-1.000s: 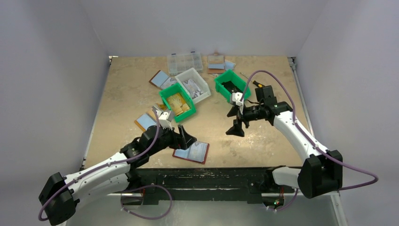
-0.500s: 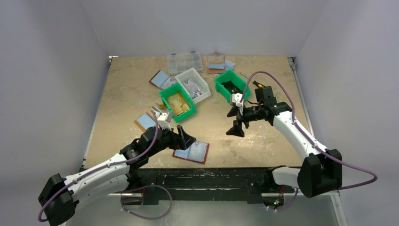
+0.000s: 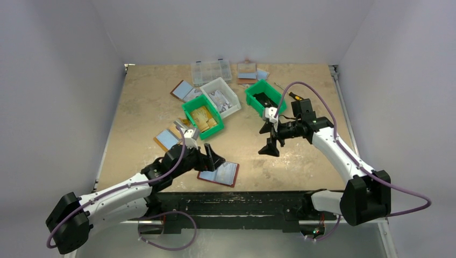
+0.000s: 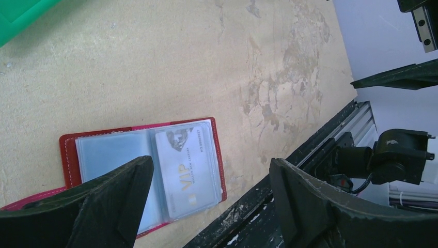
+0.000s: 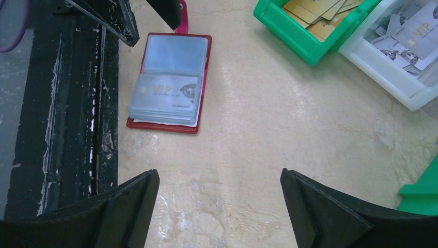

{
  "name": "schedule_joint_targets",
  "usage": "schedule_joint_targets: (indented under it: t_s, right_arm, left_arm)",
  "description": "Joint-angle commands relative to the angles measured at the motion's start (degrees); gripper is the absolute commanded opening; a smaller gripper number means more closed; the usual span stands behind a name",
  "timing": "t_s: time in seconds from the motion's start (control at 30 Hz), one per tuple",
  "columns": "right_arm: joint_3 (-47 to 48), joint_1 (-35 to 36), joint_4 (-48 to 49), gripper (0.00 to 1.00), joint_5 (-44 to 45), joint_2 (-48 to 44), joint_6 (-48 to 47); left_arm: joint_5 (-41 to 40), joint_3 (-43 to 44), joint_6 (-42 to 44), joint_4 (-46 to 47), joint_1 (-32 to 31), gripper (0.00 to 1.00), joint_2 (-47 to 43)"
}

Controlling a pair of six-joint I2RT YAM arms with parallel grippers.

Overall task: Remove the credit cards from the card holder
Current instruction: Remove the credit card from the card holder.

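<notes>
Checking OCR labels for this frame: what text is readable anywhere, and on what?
"VIP": on the credit card in the open card holder.
"VIP": on a grey card in the white bin.
Small print beside "VIP" on the holder's card: too blurred to read.
Gold cards in the green bin: markings unreadable.

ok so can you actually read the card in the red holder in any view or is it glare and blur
Left wrist: the card in the card holder is sharp, VIP lettering legible, mild sheen on the sleeve. Right wrist: also legible, slightly softer. Top external: holder too small to read; light even, shadows soft.
</notes>
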Motion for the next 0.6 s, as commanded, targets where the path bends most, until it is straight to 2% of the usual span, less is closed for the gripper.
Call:
schedule_joint_targets:
  t_s: [0.0,0.57]
  right_arm:
    - [-1.0,-0.2,1.5,0.99,-0.9,-1.6,-1.1]
    - [-1.5,-0.2,2.2,0.99,-0.6,-3.6,-0.6]
  left_arm:
    - [0.7,0.6,-0.2,3.0,-0.3,0.89,1.0]
    - [-9.8,7.6,1.4,-5.5,-8.3,0.89,4.2]
